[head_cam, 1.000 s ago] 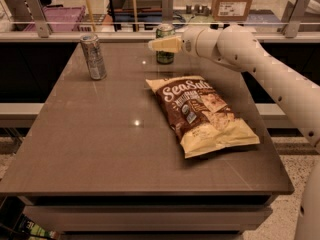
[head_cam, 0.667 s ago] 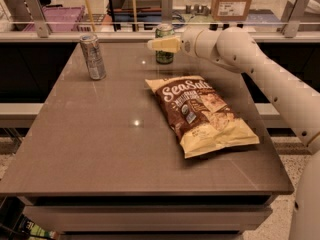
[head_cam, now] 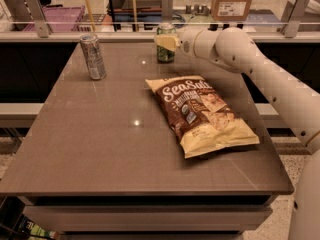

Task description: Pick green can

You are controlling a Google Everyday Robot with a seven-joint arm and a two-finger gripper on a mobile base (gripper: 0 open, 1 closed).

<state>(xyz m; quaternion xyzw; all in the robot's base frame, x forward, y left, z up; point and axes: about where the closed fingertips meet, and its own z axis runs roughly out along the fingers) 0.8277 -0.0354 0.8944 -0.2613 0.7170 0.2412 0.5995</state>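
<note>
Camera view: gripper (head_cam: 165, 41) at the green can (head_cam: 165, 56) far back on the brown table (head_cam: 115, 154), grip indiscernible.

Hand (head_cam: 167, 42) — still about as high on green can (head_cam: 165, 55)

Arm (head_cam: 265, 84): smooth off-white casing, tubular links, 1 bulbous rounded joint behind the wrist. Small dark dots run in a row along the long link. Wrist section carries 1 dark round mark. Gripper (head_cam: 167, 42): pale yellow, at the arm's tip, over the far edge of the table (head_cam: 100, 149).
</note>
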